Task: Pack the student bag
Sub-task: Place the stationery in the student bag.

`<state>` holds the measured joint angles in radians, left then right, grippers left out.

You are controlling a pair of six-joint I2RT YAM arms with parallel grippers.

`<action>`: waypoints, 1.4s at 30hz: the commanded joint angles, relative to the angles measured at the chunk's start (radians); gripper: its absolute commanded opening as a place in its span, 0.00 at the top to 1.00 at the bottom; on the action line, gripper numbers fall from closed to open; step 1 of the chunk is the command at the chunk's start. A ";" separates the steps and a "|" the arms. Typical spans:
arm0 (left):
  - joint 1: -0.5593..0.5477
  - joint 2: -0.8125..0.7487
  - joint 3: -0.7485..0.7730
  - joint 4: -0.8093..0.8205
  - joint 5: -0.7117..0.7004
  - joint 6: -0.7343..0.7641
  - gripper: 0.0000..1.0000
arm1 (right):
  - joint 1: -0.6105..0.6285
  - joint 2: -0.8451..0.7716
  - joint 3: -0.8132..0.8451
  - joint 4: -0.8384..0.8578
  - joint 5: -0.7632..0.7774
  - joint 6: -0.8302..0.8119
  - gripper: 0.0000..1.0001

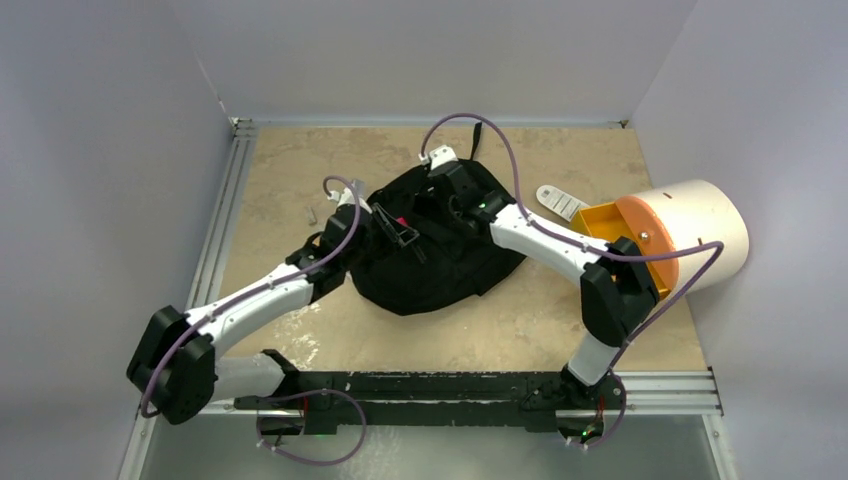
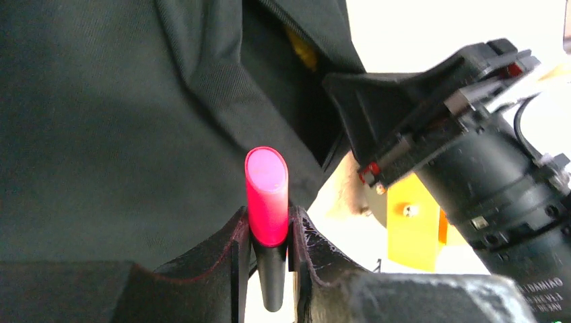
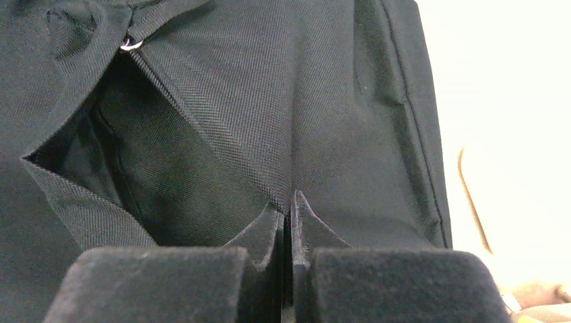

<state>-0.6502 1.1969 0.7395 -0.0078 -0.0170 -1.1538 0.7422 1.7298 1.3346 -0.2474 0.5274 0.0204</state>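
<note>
The student bag (image 1: 430, 260) is a soft black backpack lying in the middle of the table. My left gripper (image 1: 392, 226) hangs over its left side. It is shut on a marker (image 2: 266, 195) with a bright pink end and a black barrel, held upright between the fingers (image 2: 232, 249) against the bag's cloth (image 2: 101, 121). My right gripper (image 1: 455, 195) is at the bag's far edge. Its jaws are shut, pinching a fold of the black fabric (image 3: 222, 101) at the fingertips (image 3: 296, 205). A dark pocket opening (image 3: 101, 141) gapes to the left of that fold.
A cream-and-orange cylinder (image 1: 680, 235) lies on its side at the right, next to the right arm. A flat white object (image 1: 560, 200) sits behind it. A small grey piece (image 1: 312, 213) lies left of the bag. Metal rails (image 1: 225, 220) run along the left and near edges.
</note>
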 commanded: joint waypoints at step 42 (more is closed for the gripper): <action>-0.002 0.593 0.253 0.516 -0.020 -0.094 1.00 | -0.083 -0.098 0.094 0.051 -0.366 0.217 1.00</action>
<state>-0.6502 1.7653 0.9138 0.4641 -0.0669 -1.2644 0.6586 1.6817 1.3689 -0.2756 0.2142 0.2054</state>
